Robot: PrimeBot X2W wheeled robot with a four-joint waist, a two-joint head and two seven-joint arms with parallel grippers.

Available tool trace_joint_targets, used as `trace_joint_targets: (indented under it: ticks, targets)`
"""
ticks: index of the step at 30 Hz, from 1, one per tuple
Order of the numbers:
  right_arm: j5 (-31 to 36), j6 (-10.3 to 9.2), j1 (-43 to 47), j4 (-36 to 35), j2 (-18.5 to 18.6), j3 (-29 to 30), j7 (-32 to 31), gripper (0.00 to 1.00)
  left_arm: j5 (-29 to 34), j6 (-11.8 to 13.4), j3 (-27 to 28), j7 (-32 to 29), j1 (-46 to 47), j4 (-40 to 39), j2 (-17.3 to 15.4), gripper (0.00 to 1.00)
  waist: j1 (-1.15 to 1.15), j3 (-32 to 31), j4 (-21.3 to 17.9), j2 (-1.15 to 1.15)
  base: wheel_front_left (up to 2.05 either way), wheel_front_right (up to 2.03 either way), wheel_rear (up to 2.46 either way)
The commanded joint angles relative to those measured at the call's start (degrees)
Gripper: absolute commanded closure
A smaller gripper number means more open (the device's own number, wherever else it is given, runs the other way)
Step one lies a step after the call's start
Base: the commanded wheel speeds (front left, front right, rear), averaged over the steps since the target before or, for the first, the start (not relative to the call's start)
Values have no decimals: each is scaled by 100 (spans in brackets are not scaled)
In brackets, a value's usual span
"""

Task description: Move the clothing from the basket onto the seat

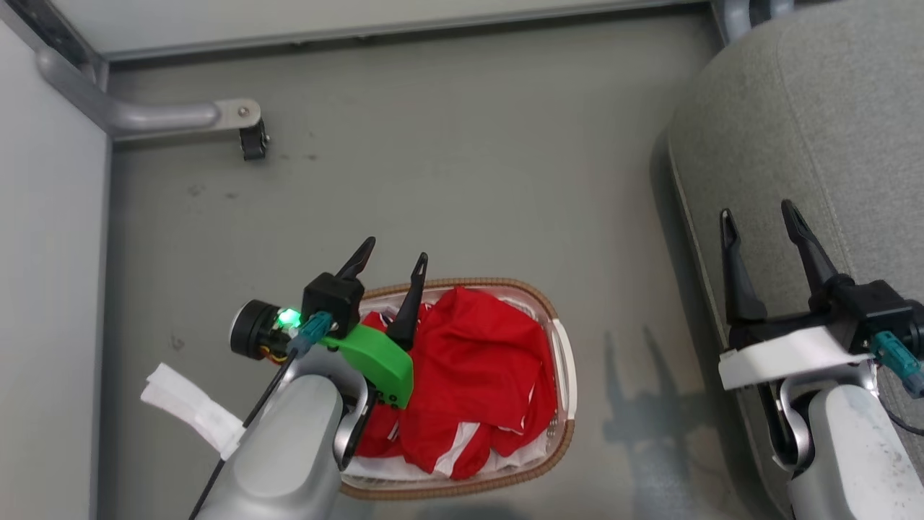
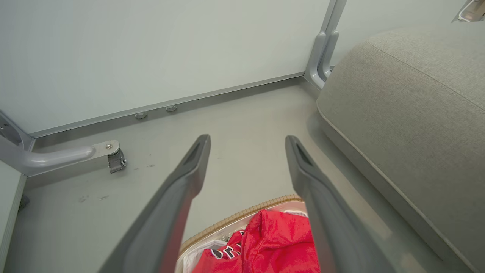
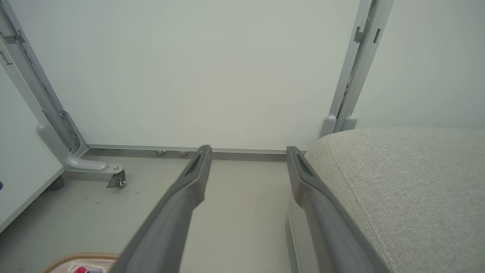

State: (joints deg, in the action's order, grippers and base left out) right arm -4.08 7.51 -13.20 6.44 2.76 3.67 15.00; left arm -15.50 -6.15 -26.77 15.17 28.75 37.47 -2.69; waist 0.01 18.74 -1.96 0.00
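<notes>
Red clothing with white trim lies heaped in the white basket with a brown woven rim, on the floor at the lower middle. The left wrist view catches the clothing and a bit of lettering at its bottom edge. My left gripper hovers open over the basket's far-left rim, holding nothing. The grey seat fills the right side; the same seat appears in the left wrist view. Above the seat's left edge my right gripper is open and empty.
A grey metal frame leg with a caster stands at the back left. Pale wall panels close the left and far sides. A white cloth strip hangs by my left forearm. Bare grey floor lies between basket and far wall.
</notes>
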Motion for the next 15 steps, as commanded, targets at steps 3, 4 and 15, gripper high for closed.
trace_joint_targets:
  ticks: [3,4,15]
  targets:
    - [-68,-4,-358,-63,22,-10,28,0,62,-72,-411,-8,517,530,-37,0,-1,1436,-416,0,0,0,0]
    - [-97,-4,-426,-71,23,7,28,0,82,-83,-535,-13,614,673,-38,0,-1,1541,-452,0,0,0,0]
    - [-307,-4,-1050,-127,18,92,28,0,29,-126,-1580,-87,1547,2000,-41,0,-1,2620,-955,0,0,0,0]
